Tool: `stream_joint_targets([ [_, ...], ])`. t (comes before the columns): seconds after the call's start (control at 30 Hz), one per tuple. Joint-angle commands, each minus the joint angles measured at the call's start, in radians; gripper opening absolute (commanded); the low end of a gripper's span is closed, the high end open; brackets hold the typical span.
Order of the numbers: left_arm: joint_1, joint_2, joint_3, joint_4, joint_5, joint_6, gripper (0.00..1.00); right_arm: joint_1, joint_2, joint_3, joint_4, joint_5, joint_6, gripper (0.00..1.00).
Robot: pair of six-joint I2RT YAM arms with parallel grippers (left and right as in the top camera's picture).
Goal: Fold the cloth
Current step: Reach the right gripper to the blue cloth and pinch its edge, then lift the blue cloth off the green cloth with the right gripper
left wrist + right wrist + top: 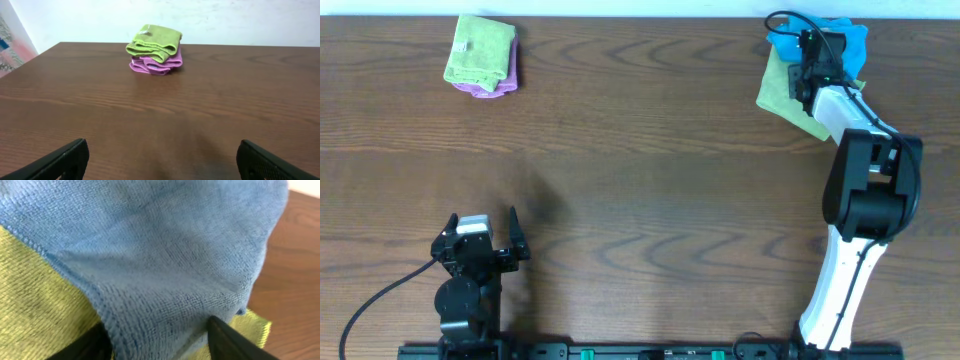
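**Right gripper on the blue cloth, upper right of the table**

In the overhead view the right arm [865, 190] reaches up to the upper right of the frame. There the right gripper [808, 62] sits on the cloth [852, 40], a bright sky-blue microfibre towel lying crumpled at the table's far edge. Blue fabric shows on both sides of the gripper. The cloth rests partly on a lime-green cloth [776, 92], which sticks out below and to the left of it.

In the right wrist view, blue pile fills a little over half of the frame. A stitched hem curves down toward the bottom edge, and the green fabric shows at lower left and lower right. The two dark fingers [235, 342] stand on either side of a ridge of the blue towel, which fills the gap between them. The jaws are partly drawn together, but I cannot tell whether they actually pinch the fabric.

The left gripper [480, 235] is at the lower left of the overhead frame, above bare wood, with its jaws spread wide and nothing between them. Its wrist camera looks across the brown wood-grain table [210, 110] at a folded lime-green cloth [155, 40] with a small white tag [145, 32]. That cloth is stacked on a purple cloth [157, 64] near the far edge, in front of a pale wall [235, 20]. Overhead, this stack lies at upper left, well apart from the blue towel.
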Motion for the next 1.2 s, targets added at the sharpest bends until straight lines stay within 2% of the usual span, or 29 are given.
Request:
stream_joint_targets([
  [0.0,-0.005,-0.005,-0.027,-0.013,-0.010,-0.003,0.95,0.003,0.004,0.014,0.006,0.033,-0.003,0.47],
  [0.13,-0.005,-0.005,-0.027,-0.013,-0.010,-0.003,0.95,0.003,0.004,0.014,0.032,0.037,-0.003,0.15],
  [0.33,-0.005,-0.005,-0.027,-0.013,-0.010,-0.003,0.95,0.015,0.002,0.025,0.036,0.037,-0.003,0.01],
  [0.77,-0.005,-0.005,-0.027,-0.013,-0.010,-0.003,0.95,0.159,-0.202,0.179,-0.179,0.036,-0.002,0.01],
  [0.97,-0.005,-0.005,-0.027,-0.013,-0.010,-0.003,0.95,0.257,-0.394,0.196,-0.299,0.021,-0.002,0.01],
  [1.17,-0.005,-0.005,-0.027,-0.013,-0.010,-0.003,0.96,0.377,-0.600,0.196,-0.497,-0.051,0.018,0.01],
])
